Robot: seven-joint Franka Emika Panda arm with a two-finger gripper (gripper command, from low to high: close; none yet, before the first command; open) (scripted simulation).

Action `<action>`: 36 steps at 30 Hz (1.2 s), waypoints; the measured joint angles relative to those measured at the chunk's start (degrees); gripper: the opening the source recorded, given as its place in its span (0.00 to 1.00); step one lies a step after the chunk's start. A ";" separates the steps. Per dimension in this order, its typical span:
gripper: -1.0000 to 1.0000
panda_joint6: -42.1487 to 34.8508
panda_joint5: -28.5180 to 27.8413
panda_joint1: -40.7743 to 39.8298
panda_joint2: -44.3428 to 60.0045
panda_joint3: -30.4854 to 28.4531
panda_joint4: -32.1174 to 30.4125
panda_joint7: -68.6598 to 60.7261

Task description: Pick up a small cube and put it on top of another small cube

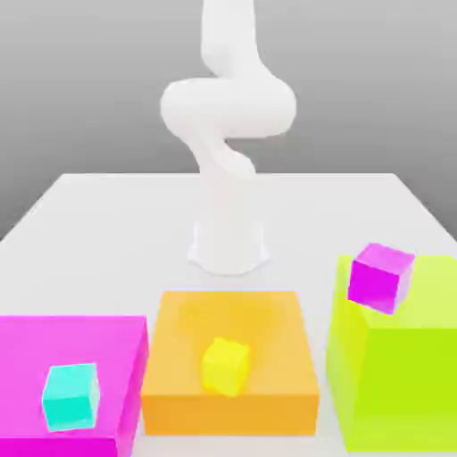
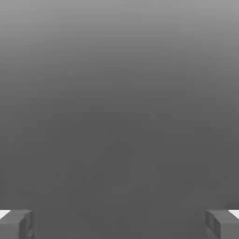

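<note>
Three small cubes recorded, each on a block on the bench point(image 1: 107, 205): cyan cube point(image 1: 70, 396) on magenta block point(image 1: 54, 348), yellow cube point(image 1: 225, 366) on orange block point(image 1: 268, 357), purple-magenta cube point(image 1: 382, 277) tilted on lime block point(image 1: 402, 375). I saw fingers point(image 2: 16, 225) wide apart, holding nothing.

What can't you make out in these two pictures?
- Exterior view: the magenta block and lime block are cut off by the picture's edges.
- Exterior view: the arm runs off the top edge.
- Hand view: the open fingers are cut off at the corners.
</note>
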 joint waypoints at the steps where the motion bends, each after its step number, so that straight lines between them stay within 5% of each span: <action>1: 0.50 0.89 -0.56 1.58 1.73 0.59 -0.34 -2.58; 24: 0.50 26.87 1.62 35.66 38.80 8.10 -24.23 -61.96; 30: 0.50 32.93 1.10 38.98 44.03 8.20 -33.04 -65.40; 36: 0.50 42.32 -5.46 43.18 55.41 0.74 -31.63 -60.36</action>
